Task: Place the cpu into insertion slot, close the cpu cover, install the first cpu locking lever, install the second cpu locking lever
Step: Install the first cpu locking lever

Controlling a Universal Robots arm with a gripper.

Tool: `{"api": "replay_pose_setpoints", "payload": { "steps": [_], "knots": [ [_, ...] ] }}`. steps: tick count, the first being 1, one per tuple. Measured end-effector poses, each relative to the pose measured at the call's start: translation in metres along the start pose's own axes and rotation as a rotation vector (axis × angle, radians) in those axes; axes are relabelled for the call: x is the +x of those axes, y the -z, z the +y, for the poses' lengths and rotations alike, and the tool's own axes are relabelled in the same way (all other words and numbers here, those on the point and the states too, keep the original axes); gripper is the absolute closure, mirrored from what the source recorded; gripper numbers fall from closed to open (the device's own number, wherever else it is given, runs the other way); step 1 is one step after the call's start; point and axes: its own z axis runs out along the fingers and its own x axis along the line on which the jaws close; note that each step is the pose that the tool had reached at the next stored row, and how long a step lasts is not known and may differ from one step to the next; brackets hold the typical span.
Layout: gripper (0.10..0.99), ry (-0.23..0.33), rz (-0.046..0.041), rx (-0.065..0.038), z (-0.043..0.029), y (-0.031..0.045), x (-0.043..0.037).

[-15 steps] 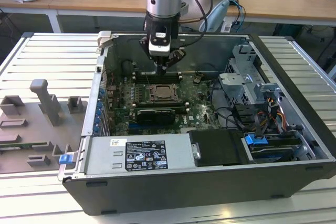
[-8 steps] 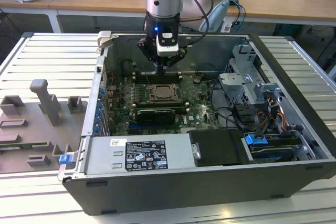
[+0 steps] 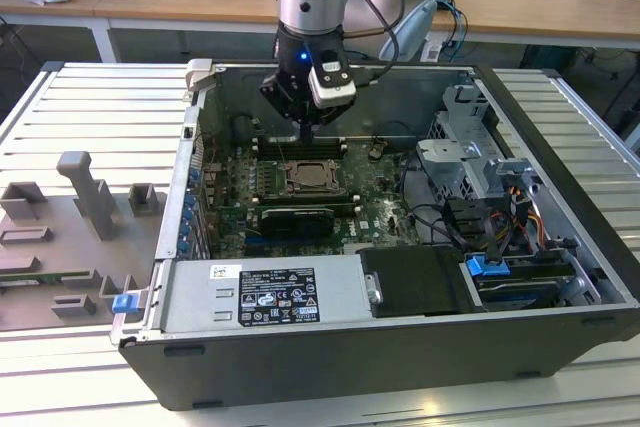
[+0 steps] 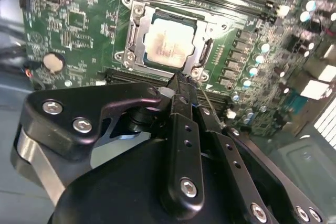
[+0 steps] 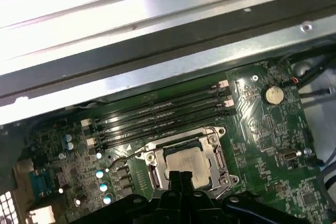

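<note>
The cpu [image 4: 168,45] [image 5: 185,162], a pale silvery square, lies in the insertion slot [image 3: 312,176] on the green board. The silver cpu cover [image 4: 134,34] [image 5: 152,167] lies flat around it as a frame. My gripper [image 4: 181,84] [image 5: 181,176] [image 3: 305,133] hangs just above the socket's edge with its two black fingers pressed together. A thin wire locking lever [image 4: 203,97] runs right beside the fingertips; whether they touch it is unclear. Another thin wire lever [image 5: 128,155] sticks out from the socket's side.
Black memory slots [image 5: 157,114] run along one side of the socket. A black graphics card [image 3: 295,219] sits in front of it, and drive cages with cables [image 3: 480,187] fill the exterior view's right. The case walls [image 3: 200,147] enclose the board. Grey fixtures [image 3: 90,197] stand outside.
</note>
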Motion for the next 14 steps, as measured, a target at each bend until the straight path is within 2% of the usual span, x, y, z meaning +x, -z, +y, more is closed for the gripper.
{"api": "replay_pose_setpoints", "payload": {
  "steps": [2,3,7,9,12,14],
  "knots": [
    [0.980,0.045,0.0012,-0.001,0.0000,0.0000,0.0000],
    [0.980,0.086,0.0024,-0.001,0.0000,0.0000,0.0000],
    [0.980,0.163,0.0045,-0.003,0.0000,0.0000,0.0000],
    [0.980,0.220,0.0061,-0.003,0.0000,-0.0001,0.0000],
    [0.980,0.272,0.0076,-0.005,-0.0001,-0.0004,0.0004],
    [0.980,0.277,0.0083,-0.009,-0.0016,-0.0003,0.0064]
  ]
}}
